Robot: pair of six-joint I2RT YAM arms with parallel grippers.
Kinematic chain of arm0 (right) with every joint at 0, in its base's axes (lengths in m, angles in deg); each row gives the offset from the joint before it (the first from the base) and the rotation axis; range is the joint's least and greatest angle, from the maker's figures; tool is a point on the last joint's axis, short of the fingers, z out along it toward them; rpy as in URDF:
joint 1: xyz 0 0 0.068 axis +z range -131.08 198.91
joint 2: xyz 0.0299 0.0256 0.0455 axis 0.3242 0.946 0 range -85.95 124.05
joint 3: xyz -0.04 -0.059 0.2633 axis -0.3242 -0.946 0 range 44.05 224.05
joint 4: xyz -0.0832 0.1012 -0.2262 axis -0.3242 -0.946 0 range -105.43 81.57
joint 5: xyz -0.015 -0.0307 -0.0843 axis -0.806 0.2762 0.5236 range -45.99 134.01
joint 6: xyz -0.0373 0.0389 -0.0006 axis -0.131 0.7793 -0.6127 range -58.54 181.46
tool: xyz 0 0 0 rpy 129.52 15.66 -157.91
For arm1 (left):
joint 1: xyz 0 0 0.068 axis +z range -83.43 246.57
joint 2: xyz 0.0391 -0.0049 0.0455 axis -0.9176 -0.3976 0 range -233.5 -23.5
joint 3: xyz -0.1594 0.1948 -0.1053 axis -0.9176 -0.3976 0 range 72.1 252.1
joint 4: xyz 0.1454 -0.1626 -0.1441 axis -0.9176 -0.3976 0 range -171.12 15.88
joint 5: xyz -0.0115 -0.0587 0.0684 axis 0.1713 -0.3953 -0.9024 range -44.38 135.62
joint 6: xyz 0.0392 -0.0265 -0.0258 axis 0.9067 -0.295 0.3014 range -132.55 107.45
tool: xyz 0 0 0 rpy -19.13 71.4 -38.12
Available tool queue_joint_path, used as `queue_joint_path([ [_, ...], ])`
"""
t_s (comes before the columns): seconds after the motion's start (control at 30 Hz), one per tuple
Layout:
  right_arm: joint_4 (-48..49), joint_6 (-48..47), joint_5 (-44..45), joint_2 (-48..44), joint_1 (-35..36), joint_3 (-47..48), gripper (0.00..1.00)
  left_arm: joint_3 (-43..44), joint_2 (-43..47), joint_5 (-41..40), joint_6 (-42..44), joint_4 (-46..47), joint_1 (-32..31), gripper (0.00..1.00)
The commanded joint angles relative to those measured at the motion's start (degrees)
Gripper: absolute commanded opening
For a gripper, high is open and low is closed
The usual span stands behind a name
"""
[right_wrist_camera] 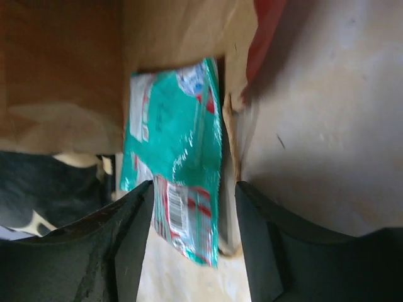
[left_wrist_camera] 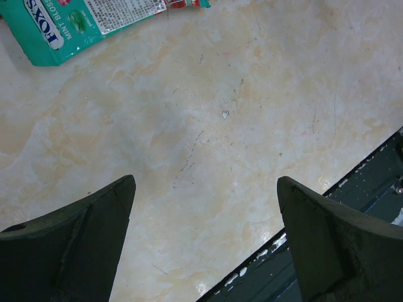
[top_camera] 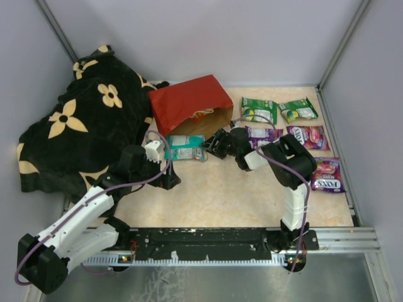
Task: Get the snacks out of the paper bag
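Note:
The red paper bag [top_camera: 189, 100] lies on its side, its brown mouth [right_wrist_camera: 182, 31] facing the arms. A teal snack packet [top_camera: 184, 148] lies on the table just in front of that mouth. My right gripper [top_camera: 210, 146] reaches it from the right. In the right wrist view the packet's barcode end [right_wrist_camera: 179, 207] sits between the jaws of the gripper [right_wrist_camera: 195, 189]; one finger touches it and a gap remains at the other. My left gripper [left_wrist_camera: 206, 181] hangs open over bare table, the teal packet [left_wrist_camera: 63, 25] beyond it. Green [top_camera: 259, 110], purple [top_camera: 263, 135] and pink-red [top_camera: 327, 174] packets lie at the right.
A black flower-patterned blanket [top_camera: 88, 126] is heaped at the back left, against the bag. The black rail [top_camera: 220, 239] runs along the near table edge. Grey walls close in the table on three sides.

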Motion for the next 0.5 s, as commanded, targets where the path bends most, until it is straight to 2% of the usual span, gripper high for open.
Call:
queue_joint_path([
  [0.0,10.34,5.35,0.26,6.51,0.67,3.73,0.53,0.99,1.04,-0.36,-0.05,-0.02,-0.31,1.0],
  [0.23,11.43,6.05,1.03,12.12,1.57,5.13,0.45,0.99,1.23,-0.16,-0.06,0.07,-0.29,1.0],
  [0.47,11.98,5.37,0.11,12.29,1.95,4.79,0.29,0.9,1.23,0.11,0.0,0.16,-0.31,1.0],
])
